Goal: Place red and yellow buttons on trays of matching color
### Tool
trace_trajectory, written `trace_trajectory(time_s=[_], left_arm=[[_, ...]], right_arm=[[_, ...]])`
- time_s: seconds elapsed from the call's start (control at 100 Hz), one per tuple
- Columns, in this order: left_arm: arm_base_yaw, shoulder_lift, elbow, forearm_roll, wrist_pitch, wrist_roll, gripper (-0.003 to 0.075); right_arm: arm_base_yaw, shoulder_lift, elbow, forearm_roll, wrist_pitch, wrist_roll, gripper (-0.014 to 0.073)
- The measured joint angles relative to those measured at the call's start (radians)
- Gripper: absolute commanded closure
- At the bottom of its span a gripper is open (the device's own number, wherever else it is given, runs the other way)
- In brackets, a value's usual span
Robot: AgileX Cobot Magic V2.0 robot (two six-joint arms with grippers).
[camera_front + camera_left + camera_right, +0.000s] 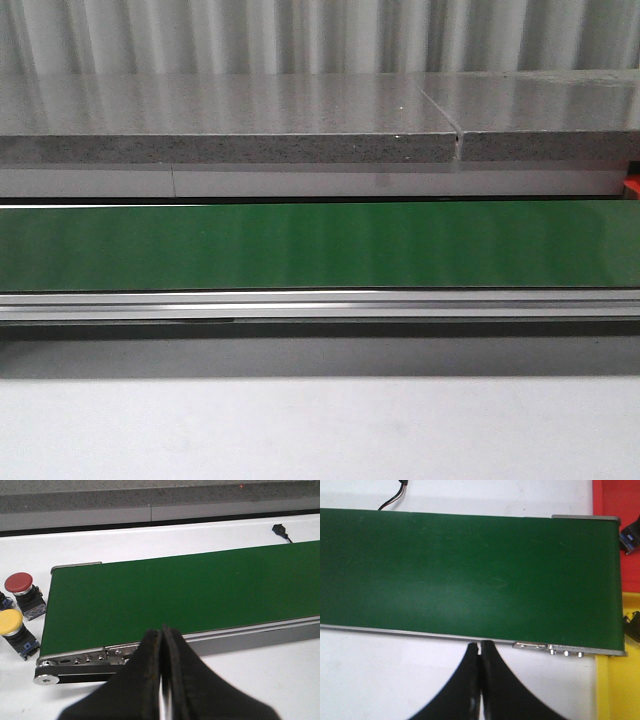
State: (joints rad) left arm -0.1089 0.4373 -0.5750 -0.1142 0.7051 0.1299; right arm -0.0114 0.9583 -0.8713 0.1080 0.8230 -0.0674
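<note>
In the left wrist view a red button (20, 584) and a yellow button (11, 622) stand upright on black bases on the white table, beside the end of the green belt (185, 595). My left gripper (161, 632) is shut and empty, over the belt's near rail, apart from both buttons. In the right wrist view my right gripper (480, 647) is shut and empty at the belt's near edge. A red tray (620, 500) and a yellow tray (620, 690) lie past the belt's other end. The front view shows the belt (320, 245) with no gripper or button.
A black cable (392, 497) lies beyond the belt and also shows in the left wrist view (281, 531). A dark object (629, 537) sits at the red tray's edge, another (634, 625) at the yellow tray's edge. A grey ledge (230, 150) runs behind the belt.
</note>
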Motion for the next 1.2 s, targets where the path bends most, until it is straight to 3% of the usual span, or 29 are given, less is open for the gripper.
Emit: trace_trajectory(time_s=[0.73, 1.2], left_arm=[[0.0, 0.0, 0.0, 0.0, 0.0, 0.0, 0.0741], [0.0, 0.0, 0.0, 0.0, 0.0, 0.0, 0.0741]], right_arm=[[0.0, -0.446, 0.254, 0.0, -0.005, -0.002, 0.0715], [0.0, -0.476, 0.272, 0.0, 0.003, -0.002, 0.0715]])
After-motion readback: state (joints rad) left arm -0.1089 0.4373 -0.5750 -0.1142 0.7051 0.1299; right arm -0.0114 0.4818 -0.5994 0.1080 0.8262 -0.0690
